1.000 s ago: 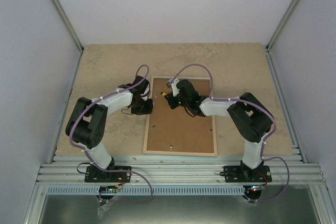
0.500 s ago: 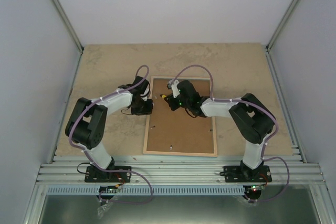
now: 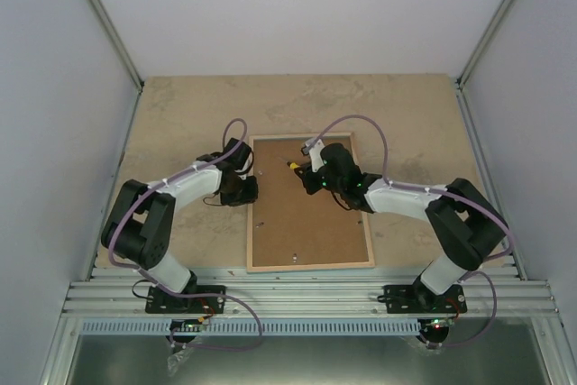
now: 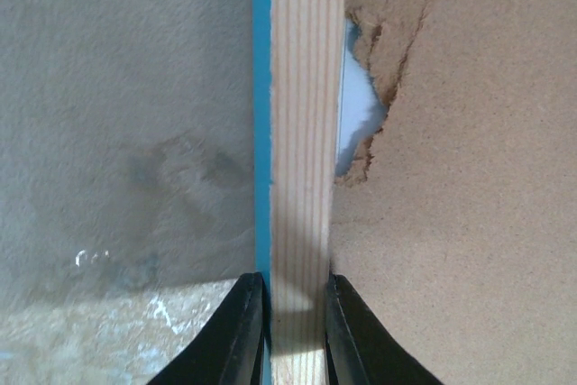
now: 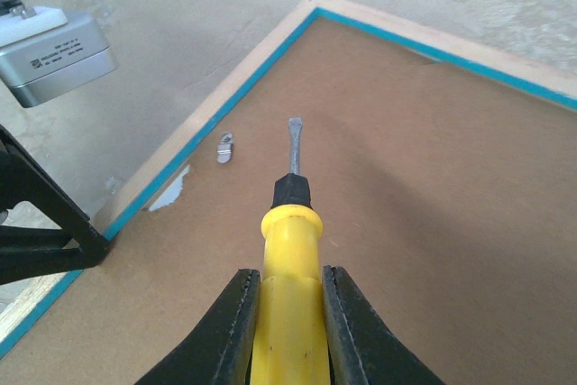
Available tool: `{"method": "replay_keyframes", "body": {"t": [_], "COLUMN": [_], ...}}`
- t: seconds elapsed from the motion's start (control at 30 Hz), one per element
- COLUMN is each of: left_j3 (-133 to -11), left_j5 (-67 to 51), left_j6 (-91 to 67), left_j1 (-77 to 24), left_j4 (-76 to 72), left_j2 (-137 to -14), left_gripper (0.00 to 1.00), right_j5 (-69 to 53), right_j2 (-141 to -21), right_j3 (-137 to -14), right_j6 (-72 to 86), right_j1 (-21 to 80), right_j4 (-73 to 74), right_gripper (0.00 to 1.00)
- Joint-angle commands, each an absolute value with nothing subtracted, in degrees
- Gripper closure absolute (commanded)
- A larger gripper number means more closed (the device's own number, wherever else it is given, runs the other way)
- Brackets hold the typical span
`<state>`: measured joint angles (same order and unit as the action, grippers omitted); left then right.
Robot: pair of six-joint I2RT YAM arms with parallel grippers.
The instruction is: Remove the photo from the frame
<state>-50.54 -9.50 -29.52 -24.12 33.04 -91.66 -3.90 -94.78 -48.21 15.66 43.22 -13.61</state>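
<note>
Frame (image 4: 306,132): pale bare wood, turquoise edge; back (image 5: 433,178) matt brown fibreboard, chipped. Screwdriver (image 5: 290,223): glossy yellow plastic handle, metal blade.

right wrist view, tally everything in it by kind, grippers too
frame: 1
screwdriver: 1
metal clip: 1
grippers: 2, right gripper and left gripper
total: 5

Top: looking down from high behind, far off.
Left wrist: facing along the frame (image 4: 306,132) edge, very near.
Right wrist: slanting across the frame's back, sharing that edge.
</note>
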Motion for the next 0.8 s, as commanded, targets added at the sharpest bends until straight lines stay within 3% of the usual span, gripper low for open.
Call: {"method": "replay_keyframes", "body": {"t": [0.0,0.5,0.77], "left_j3": [-49.51,-38.04,-35.98], "left_j5": [-10.65,-10.10,-9.32], "left_j6": [-35.87,-56.61,-58.80], "left_j1": [-24.24,-24.21,-25.57], "left_j4": [29.62,19.98,20.69], "left_j2": [-87.56,-76.96,-75.66], "left_gripper": [0.87,0.88,0.71], "right_j5": [-0.94,6.32,3.07], "right_j2": [-90.87,-77.03,-74.66], "right_j3": [-45.92,-38.37,-35.22], "right_j6": [15.57,16.57,16.26], "right_j1": [42.52,39.83,37.29], "right_j4": [-13.87,-12.19,-13.31], "right_gripper": [1.00,0.99,1.00]}}
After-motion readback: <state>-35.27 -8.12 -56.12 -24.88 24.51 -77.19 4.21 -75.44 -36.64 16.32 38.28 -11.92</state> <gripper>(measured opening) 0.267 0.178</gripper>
